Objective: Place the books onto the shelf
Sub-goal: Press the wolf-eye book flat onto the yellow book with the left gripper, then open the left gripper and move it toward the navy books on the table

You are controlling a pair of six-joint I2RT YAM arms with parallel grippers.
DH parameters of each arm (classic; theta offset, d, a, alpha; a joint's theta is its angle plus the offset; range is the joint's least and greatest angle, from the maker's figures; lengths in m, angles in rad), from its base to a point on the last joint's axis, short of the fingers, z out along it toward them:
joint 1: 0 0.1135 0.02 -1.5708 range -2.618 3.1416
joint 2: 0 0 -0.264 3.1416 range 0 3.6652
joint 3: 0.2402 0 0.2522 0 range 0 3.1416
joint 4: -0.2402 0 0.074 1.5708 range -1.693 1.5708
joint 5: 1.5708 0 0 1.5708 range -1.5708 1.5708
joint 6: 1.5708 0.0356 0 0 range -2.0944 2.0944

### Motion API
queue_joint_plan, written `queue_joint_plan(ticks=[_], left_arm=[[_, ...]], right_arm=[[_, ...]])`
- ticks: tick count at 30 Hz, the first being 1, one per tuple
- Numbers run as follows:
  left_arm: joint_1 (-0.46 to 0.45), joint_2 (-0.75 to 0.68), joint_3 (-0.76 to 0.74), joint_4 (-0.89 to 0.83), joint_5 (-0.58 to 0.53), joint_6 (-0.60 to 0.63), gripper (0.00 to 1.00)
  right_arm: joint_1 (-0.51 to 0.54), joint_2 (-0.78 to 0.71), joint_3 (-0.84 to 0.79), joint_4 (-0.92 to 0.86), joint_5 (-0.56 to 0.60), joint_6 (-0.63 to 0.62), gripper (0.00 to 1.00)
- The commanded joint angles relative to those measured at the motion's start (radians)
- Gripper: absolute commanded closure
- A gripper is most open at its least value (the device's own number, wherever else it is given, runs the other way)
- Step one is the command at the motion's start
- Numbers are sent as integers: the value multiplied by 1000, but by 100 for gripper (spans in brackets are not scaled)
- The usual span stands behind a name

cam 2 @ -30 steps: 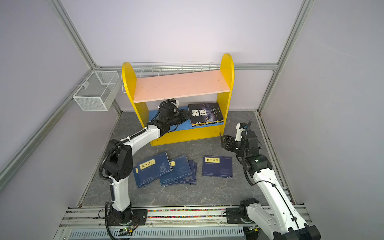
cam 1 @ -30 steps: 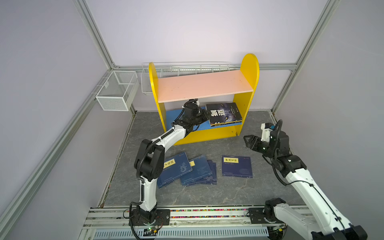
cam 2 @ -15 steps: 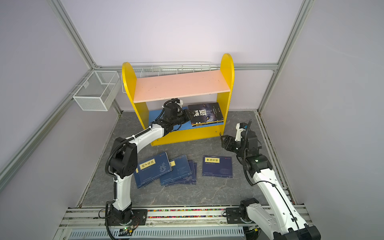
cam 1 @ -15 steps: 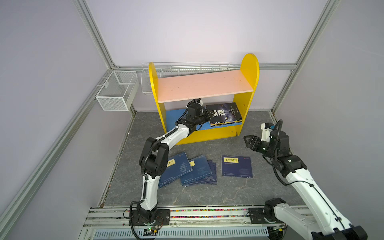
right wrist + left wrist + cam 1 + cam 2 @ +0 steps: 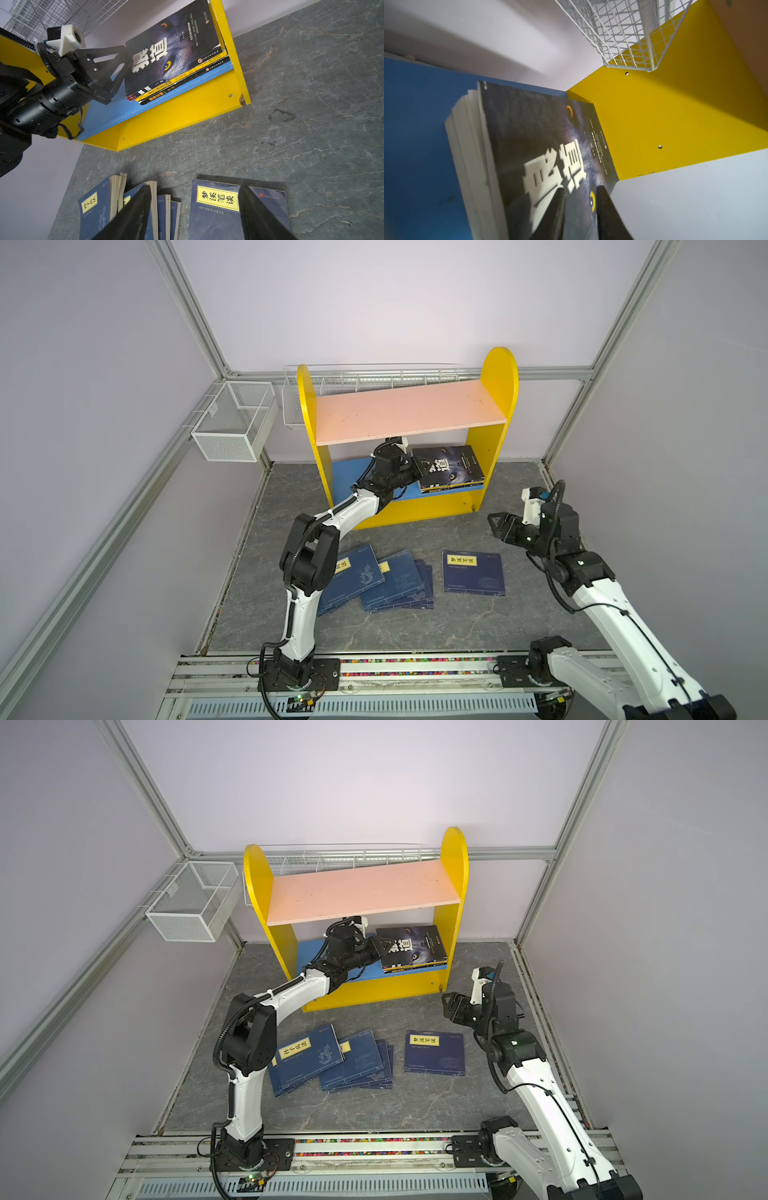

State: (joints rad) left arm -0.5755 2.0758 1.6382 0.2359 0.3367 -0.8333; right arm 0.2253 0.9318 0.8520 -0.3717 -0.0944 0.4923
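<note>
L gripper [image 5: 411, 467] is inside the shelf's [image 5: 496, 377] lower tier. Its fingers [image 5: 607, 207] are slightly parted over the cover of the top black book [image 5: 451, 464] and clamp nothing. That book lies flat on a yellow book [image 5: 216, 57], on the blue board [image 5: 349, 472] at the shelf's R end. On the floor [image 5: 519, 614] in front of the shelf are navy books: a fanned pile [image 5: 386, 580], then a single one [image 5: 473, 572]. R gripper [image 5: 494, 524] hangs front-right of the shelf w/ jaws wide apart, empty.

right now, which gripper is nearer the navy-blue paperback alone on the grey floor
Right. The right gripper hangs beside the navy-blue paperback; the left gripper is at the shelved black book.
</note>
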Motion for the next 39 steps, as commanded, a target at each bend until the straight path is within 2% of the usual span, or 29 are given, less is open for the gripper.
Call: queue_joint_plan(ticks=[1, 3, 7, 13, 39], left_arm=[[0, -102, -56, 109, -48, 14, 73], [0, -140, -98, 94, -98, 19, 75], [6, -209, -200, 72, -210, 17, 90], [28, -234, -272, 58, -249, 3, 100], [2, 4, -28, -51, -196, -4, 100]], right_arm=[[6, -4, 21, -3, 2, -26, 30], [4, -5, 21, -3, 4, -25, 30], [5, -11, 16, 6, 4, -20, 30], [5, -17, 0, 7, 4, -15, 30], [5, -11, -10, 1, 20, -26, 30]])
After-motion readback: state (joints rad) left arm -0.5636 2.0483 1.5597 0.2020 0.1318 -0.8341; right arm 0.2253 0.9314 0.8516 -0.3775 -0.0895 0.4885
